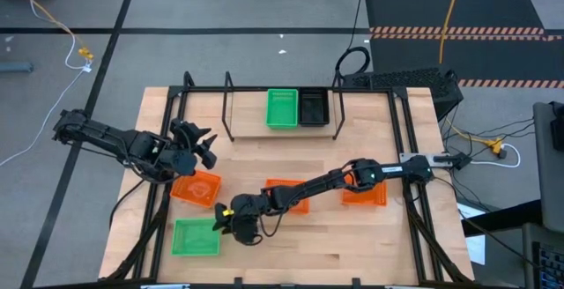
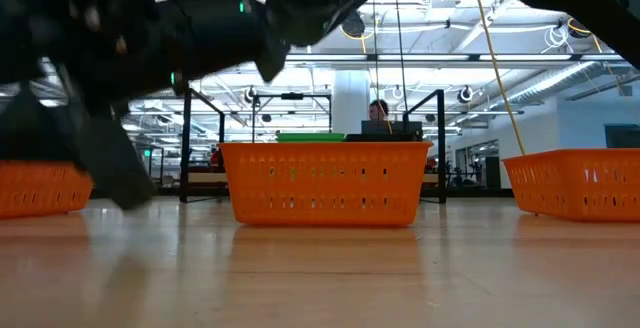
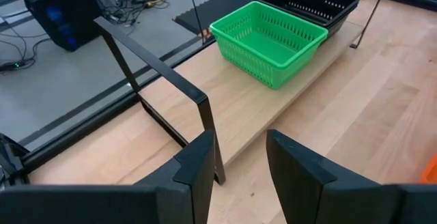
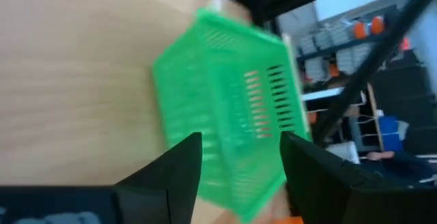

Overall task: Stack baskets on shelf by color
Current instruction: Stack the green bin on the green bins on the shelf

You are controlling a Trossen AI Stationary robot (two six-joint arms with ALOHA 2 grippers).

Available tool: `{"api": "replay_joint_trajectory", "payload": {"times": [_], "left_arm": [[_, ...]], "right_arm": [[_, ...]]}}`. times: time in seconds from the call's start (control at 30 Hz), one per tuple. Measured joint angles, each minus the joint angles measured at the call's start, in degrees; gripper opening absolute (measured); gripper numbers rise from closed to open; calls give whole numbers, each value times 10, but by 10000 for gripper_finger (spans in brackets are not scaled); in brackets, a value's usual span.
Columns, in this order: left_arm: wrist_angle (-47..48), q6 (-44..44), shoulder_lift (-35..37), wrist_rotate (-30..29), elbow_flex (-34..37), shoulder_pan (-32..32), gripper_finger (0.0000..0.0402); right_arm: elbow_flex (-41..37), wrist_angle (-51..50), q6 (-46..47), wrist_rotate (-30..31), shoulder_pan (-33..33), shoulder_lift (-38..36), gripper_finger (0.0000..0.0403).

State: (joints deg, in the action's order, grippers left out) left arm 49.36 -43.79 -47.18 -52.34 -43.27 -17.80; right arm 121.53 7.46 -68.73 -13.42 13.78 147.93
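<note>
Right wrist view: green basket (image 4: 225,108) on table, just ahead of your right gripper (image 4: 239,162), fingers released, nothing held. Step: picking green. Next, close on rim, carry to shelf (image 1: 291,129). Left gripper (image 3: 239,169) empty, parted, facing shelf.

Wooden table (image 1: 352,236), three orange baskets (image 1: 196,188), green basket (image 1: 195,237), shelf (image 1: 247,122)

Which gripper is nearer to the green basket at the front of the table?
Right. The right gripper is beside the green basket; the left gripper is farther back, beyond an orange basket.
</note>
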Motion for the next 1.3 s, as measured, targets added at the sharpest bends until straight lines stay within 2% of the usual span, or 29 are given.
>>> {"api": "replay_joint_trajectory", "payload": {"times": [0.43,0.67,0.93,1.0,1.1,1.17,1.3], "left_arm": [[0,0,0,-3,0,1,136],[-1,0,0,-3,0,2,136],[-1,2,0,-3,0,2,136],[0,4,0,-3,0,2,136],[1,8,0,-3,0,2,136],[1,13,0,-2,0,2,136],[3,16,7,16,0,-1,136]], "right_arm": [[0,10,-8,-4,-8,11,149],[0,-4,-9,-4,-11,12,97],[1,-24,-10,-4,-11,11,9],[0,-54,-5,-6,-8,2,10],[-1,-113,21,-48,-3,-22,8],[-1,-165,63,-75,3,-50,6],[0,-307,187,-77,13,-117,5]]}}
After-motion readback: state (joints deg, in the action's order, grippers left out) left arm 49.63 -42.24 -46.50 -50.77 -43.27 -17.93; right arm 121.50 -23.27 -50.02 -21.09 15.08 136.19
